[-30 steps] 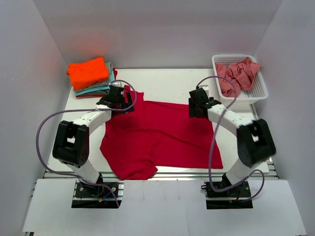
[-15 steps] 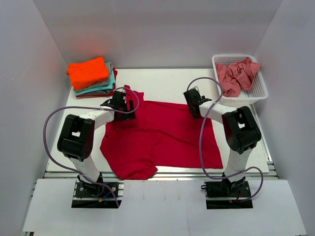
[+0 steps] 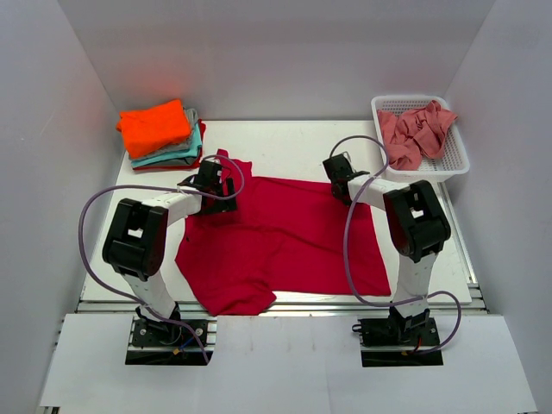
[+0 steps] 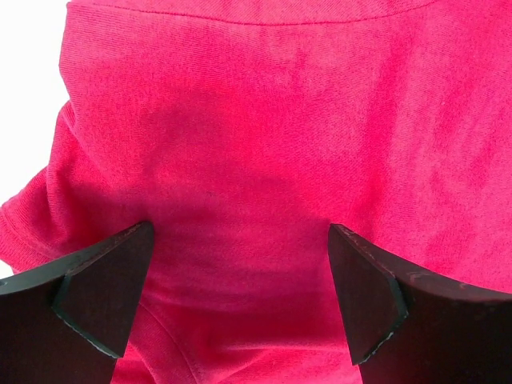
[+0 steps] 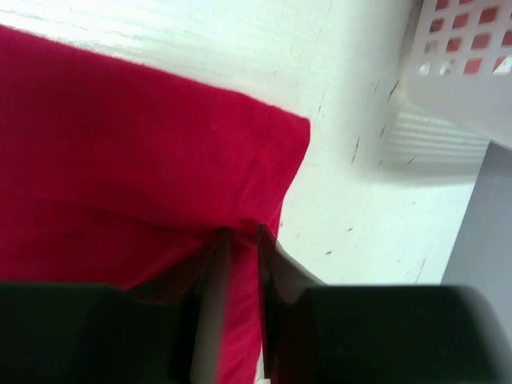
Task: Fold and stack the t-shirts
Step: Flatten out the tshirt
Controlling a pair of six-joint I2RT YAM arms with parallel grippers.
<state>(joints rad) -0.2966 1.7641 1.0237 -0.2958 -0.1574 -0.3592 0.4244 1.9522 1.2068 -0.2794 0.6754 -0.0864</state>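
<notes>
Between the fingers of our right end effector [image 5: 244, 238] sits a pinch of red cloth. The jaws stand nearly together, clenched on the edge of the crimson t-shirt [image 3: 285, 237] just short of its free corner, which shows at about 1 o'clock of the fingertips in the wrist view. Our left end effector [image 4: 240, 240] is released, jaws spread wide, low over the same shirt with nothing between them; whether its tips touch the cloth we cannot tell. Seen from above, the right grip is at the shirt's 1 o'clock corner and the left hovers at its 11 o'clock, beside a sleeve [image 3: 222, 159] that pokes toward 12.

The shirt lies spread across the middle of the desk [image 3: 285, 142], mostly flat, its 7 o'clock corner rumpled. At the desk's 10 o'clock stands a stack of folded shirts [image 3: 168, 148], a bright orange one [image 3: 153, 125] on top. At 2 o'clock a white mesh basket [image 3: 431, 177] holds crumpled salmon-pink shirts [image 3: 414, 129].

We judge the cloth light and limp — it will sag and drag rather than move as a sheet, and a one-sided lift would skew it. So the left should take the matching far edge, by a seam where the fabric is doubled, pinching deep enough that a thin layer does not slip out.
</notes>
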